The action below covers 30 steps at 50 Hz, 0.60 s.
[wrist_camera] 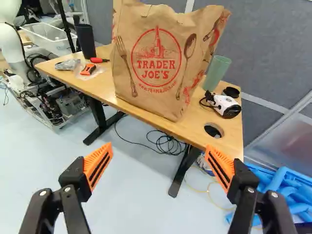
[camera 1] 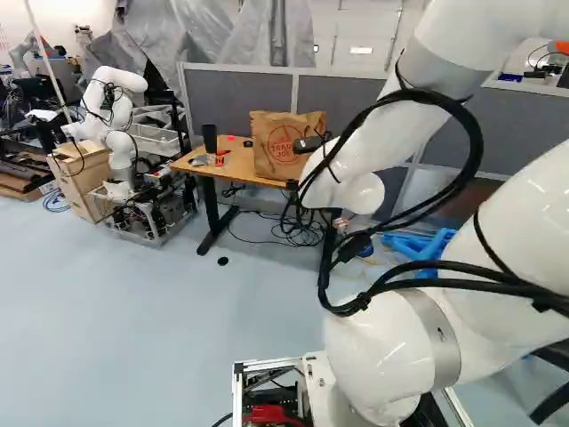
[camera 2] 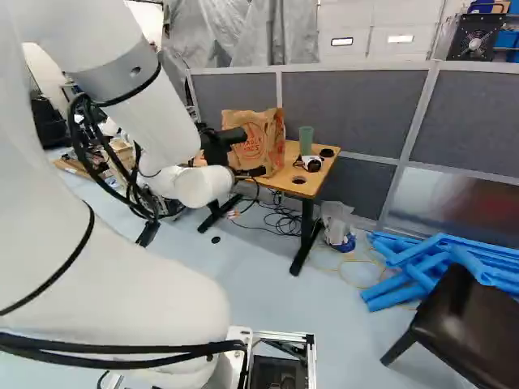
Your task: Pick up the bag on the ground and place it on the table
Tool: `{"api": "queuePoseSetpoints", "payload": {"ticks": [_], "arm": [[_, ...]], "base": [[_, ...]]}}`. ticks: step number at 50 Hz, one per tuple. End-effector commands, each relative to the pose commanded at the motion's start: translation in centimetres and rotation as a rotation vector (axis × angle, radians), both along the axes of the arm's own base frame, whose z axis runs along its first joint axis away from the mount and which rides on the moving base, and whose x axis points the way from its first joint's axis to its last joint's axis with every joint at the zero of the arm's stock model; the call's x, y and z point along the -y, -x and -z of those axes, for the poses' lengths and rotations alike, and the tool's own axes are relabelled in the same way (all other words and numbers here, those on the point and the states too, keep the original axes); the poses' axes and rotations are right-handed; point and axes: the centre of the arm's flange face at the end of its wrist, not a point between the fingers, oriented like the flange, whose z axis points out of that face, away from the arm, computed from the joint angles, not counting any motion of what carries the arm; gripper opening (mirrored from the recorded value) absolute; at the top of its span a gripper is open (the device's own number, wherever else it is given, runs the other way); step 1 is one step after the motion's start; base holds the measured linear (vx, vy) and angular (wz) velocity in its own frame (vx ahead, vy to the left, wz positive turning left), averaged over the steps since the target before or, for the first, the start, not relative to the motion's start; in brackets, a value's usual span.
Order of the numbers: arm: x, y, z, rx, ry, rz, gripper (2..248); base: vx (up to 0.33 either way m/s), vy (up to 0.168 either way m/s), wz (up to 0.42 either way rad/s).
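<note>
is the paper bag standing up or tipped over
Upright: the paper bag rests bottom-down on the table, its sides rising to the top edge.

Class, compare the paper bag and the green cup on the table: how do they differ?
The paper bag is brown with red print; the green cup looks plain. The paper bag is much taller and wider than the green cup. Both stand on the table.

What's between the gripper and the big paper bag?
In the wrist view, nothing stands between the open gripper and the bag; the table edge there is bare.
</note>
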Motion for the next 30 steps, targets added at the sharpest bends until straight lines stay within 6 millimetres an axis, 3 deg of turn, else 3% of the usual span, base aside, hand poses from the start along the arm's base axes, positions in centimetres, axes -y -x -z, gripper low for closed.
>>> {"api": "queuePoseSetpoints", "payload": {"ticks": [30], "arm": [[0.0,4.3,2.5,0.062,-0.085,0.032,247]], "base": [[0.0,0.0,0.0]]}}
